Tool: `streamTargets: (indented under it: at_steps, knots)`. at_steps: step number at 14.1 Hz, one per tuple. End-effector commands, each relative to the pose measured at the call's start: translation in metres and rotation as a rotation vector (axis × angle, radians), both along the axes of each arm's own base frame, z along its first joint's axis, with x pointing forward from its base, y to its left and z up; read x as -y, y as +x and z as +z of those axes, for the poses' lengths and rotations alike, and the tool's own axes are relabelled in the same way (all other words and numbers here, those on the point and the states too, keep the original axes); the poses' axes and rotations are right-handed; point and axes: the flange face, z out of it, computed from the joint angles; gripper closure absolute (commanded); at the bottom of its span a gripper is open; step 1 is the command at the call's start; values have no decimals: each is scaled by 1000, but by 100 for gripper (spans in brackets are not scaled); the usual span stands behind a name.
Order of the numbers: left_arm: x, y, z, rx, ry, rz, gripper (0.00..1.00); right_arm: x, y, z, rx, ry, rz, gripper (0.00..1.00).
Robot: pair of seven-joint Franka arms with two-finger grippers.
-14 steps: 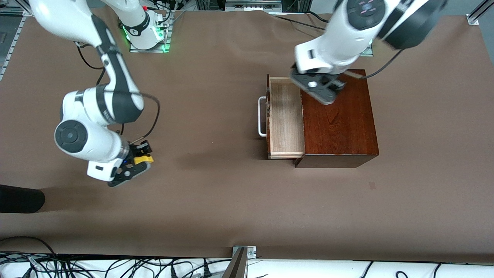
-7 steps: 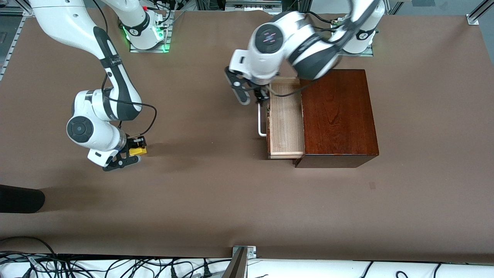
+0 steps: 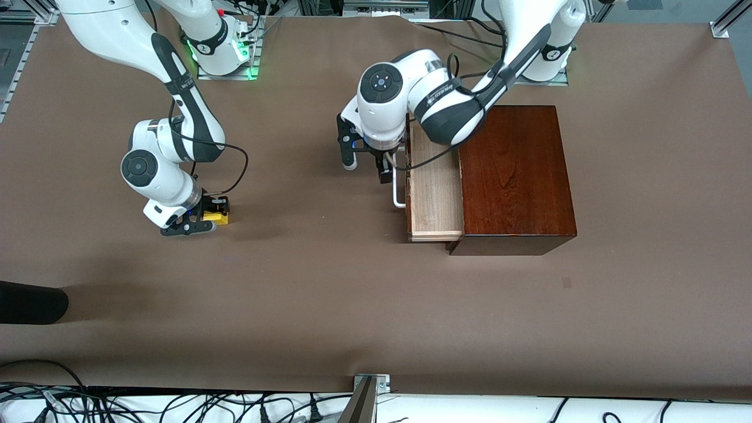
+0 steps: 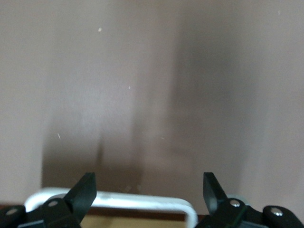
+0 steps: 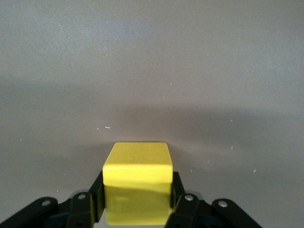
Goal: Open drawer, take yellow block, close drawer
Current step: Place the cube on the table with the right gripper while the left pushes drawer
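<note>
The dark reddish-brown box (image 3: 517, 176) stands toward the left arm's end of the table, its drawer (image 3: 435, 188) pulled out and its pale wood inside bare. My left gripper (image 3: 366, 165) (image 4: 148, 187) is open, above the drawer's white bar handle (image 3: 398, 194) (image 4: 123, 202). Its fingers (image 4: 85, 190) are apart and hold nothing. My right gripper (image 3: 202, 220) (image 5: 137, 202) is shut on the yellow block (image 3: 217, 218) (image 5: 137, 180), low over the table toward the right arm's end. Whether the block touches the table I cannot tell.
A dark rounded object (image 3: 29, 302) lies at the table's edge on the right arm's end, nearer the front camera. Cables and a metal bracket (image 3: 370, 385) run along the edge nearest the camera. Brown tabletop (image 3: 305, 264) lies between block and box.
The left arm swung from over the box top down to above the drawer's handle. The right gripper carried the yellow block toward its own base and lower.
</note>
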Motion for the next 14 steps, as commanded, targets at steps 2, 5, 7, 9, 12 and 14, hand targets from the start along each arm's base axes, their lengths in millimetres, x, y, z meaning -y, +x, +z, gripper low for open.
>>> streamTargets:
  at_steps: [2,5,7,9,12,14]
  knots:
    - [4,17,-27,28,-37,-168,0,-4,1,26,49,17,8,0]
    - [-6,23,-37,11,-19,-167,0,-20,17,131,68,35,32,0]
    - [-16,28,-40,-8,3,-152,0,-25,19,202,74,48,37,0]
    - [-36,34,-44,-55,60,-134,0,-25,9,264,83,61,37,0]
    - [-59,41,-37,-113,132,-142,0,-24,3,348,41,59,42,0]
    - [-82,54,-26,-134,146,-173,0,-22,7,379,27,55,51,0]
